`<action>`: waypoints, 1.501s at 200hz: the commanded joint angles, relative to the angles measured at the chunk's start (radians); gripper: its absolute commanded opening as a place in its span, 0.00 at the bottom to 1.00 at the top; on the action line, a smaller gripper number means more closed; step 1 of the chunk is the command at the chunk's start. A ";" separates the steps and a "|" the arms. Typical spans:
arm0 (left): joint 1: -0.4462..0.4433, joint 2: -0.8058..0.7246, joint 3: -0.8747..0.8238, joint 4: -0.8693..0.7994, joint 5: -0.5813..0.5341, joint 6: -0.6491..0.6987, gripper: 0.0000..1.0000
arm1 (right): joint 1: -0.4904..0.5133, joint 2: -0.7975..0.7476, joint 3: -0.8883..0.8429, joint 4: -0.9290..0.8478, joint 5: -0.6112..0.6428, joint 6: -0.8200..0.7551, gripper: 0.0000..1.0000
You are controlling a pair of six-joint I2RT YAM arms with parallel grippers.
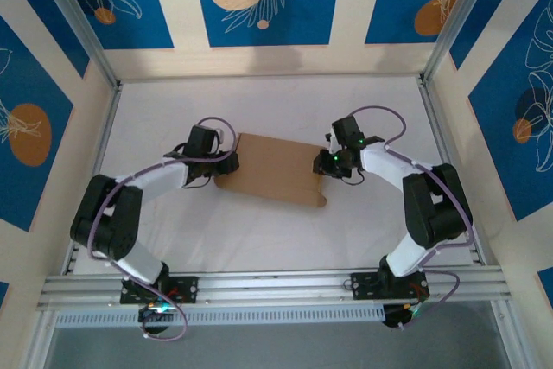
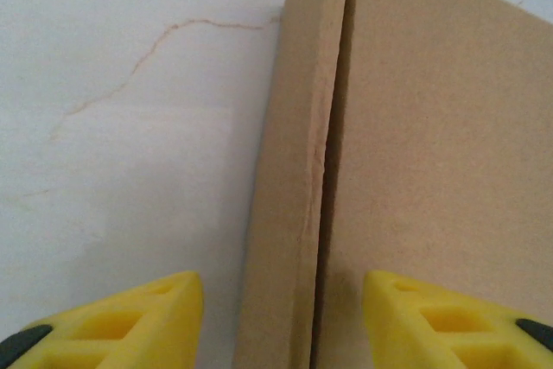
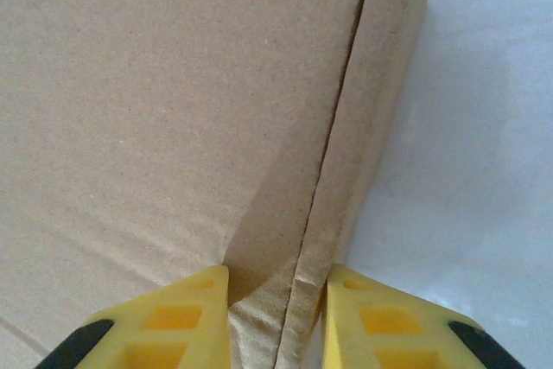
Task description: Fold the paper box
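The paper box [image 1: 272,168] is plain brown cardboard, folded into a shallow closed rectangle in the middle of the white table. My left gripper [image 1: 226,163] is at its left end. In the left wrist view this gripper [image 2: 282,317] straddles the box's side wall [image 2: 294,179], with its yellow fingers [image 2: 130,321] well apart and touching nothing. My right gripper [image 1: 327,164] is at the box's right end. In the right wrist view it [image 3: 276,317] pinches the side wall and lid edge [image 3: 346,170], and the cardboard is creased between the pads.
The white cloth-covered table [image 1: 285,239] is boxed in by aluminium rails [image 1: 99,149] on the left and right and a rail [image 1: 276,287] along the near edge. Blue patterned walls stand behind and at both sides. A small rounded tab [image 1: 320,200] sticks out at the box's near right corner.
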 commanded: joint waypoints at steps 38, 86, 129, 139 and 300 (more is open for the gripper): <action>0.012 0.092 0.033 0.101 0.199 -0.082 0.32 | -0.003 0.050 -0.023 -0.051 -0.113 -0.026 0.39; 0.013 0.061 -0.041 0.120 0.172 -0.108 0.21 | -0.023 0.002 -0.066 -0.001 -0.139 0.061 0.64; 0.063 0.075 -0.058 0.098 0.141 -0.101 0.16 | -0.079 -0.160 -0.155 0.045 -0.164 0.101 0.68; 0.078 0.089 -0.056 0.101 0.158 -0.101 0.16 | -0.098 -0.202 -0.179 0.070 -0.205 0.105 0.71; 0.141 0.248 -0.031 0.102 0.295 -0.074 0.00 | -0.183 0.153 -0.126 0.475 -0.627 0.336 0.90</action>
